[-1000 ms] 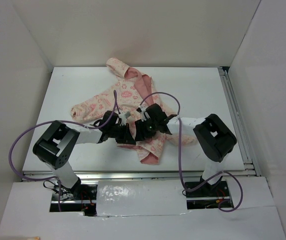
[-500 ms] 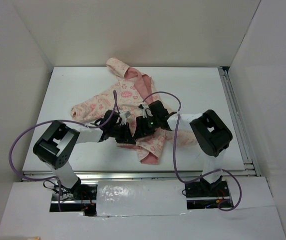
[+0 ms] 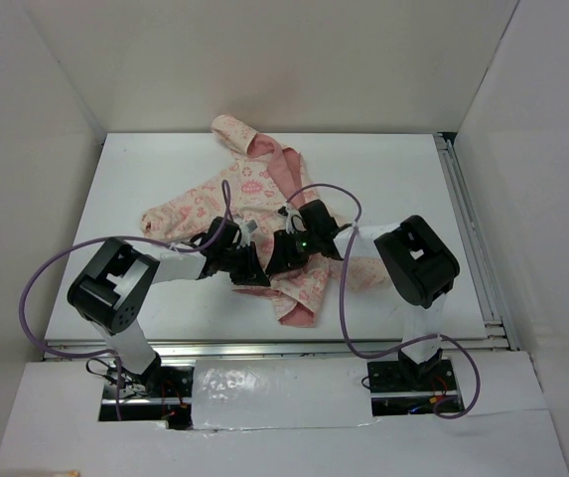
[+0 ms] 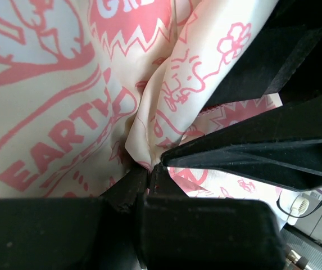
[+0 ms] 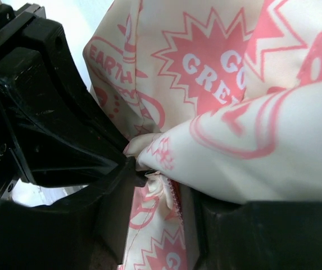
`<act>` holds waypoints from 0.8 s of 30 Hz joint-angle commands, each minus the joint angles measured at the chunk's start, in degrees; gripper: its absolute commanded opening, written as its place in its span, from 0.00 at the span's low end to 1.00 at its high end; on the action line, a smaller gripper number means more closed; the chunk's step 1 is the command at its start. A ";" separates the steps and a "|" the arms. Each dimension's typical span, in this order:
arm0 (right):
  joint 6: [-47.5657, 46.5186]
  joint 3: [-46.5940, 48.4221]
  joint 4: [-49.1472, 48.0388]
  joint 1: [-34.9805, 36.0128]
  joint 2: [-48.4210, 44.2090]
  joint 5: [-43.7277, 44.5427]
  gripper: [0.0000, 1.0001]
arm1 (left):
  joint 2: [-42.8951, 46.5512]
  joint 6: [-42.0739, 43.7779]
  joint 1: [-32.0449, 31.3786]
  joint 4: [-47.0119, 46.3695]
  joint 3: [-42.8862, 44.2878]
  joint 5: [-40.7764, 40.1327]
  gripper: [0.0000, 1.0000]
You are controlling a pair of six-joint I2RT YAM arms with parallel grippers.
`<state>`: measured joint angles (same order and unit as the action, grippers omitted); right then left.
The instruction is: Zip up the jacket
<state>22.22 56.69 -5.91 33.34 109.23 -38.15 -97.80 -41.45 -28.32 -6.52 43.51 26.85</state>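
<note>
Overhead, top external view: jacket lies on the bench, hood far, hem near, long axis running away from the arms. Left end effector and right end effector meet almost touching over its lower front, equally near; the hood lies beyond both.

Left wrist view: left end effector closed, pinching a fold of printed fabric, a grip the overhead hides.

Right wrist view: right end effector straddles a toothed front edge, jaws part-way apart; whether it grips cannot be told.
</note>
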 commanded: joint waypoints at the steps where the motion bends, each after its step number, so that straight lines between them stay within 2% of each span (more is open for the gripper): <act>1: 0.20 -0.70 -1.65 1.02 -0.24 -4.22 0.41 | -2.48 0.14 0.28 1.78 -0.18 -5.85 0.00; 11: 0.02 -3.51 -4.46 0.41 -1.21 -6.32 0.31 | -2.40 -1.00 1.95 2.30 -0.97 -6.81 0.00; 18: -1.12 -7.20 -5.78 0.06 -5.42 -6.67 0.34 | -2.48 -1.18 3.18 1.95 -1.49 -6.37 0.00; 24: -0.77 -6.50 -7.97 -0.21 -4.55 -10.36 0.36 | -2.66 -1.17 3.53 2.22 -1.32 -6.37 0.00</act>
<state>21.37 50.26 -11.81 32.71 106.00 -42.68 -98.19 -43.90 -26.33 -6.15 43.44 27.77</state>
